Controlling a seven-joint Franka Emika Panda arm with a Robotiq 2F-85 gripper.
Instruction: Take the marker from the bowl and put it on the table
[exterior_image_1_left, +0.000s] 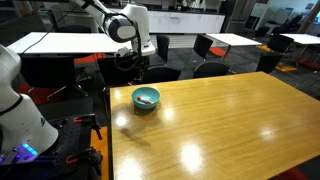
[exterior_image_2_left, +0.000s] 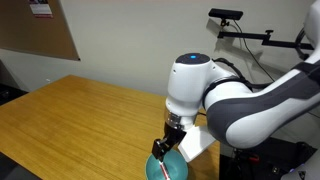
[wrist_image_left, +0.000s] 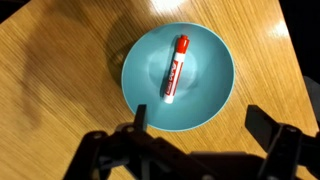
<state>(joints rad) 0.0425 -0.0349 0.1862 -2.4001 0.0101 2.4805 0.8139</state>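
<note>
Glossy honey-yellow wooden surface (wrist_image_left: 60, 70) bears the scene: a thin red stick-shaped marker (wrist_image_left: 175, 68) lying flat in the round teal-blue bowl (wrist_image_left: 135, 80), my jaws spread wide and empty above it, and an off-centre pinch could, I judge, roll it away.

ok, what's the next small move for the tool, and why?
Probably lower the tool toward the marker, nudging it forward so the marker ends up midway. The tool is open and above the bowl. The marker lies flat inside, not yet gripped, and the jaws stand across its length.
</note>
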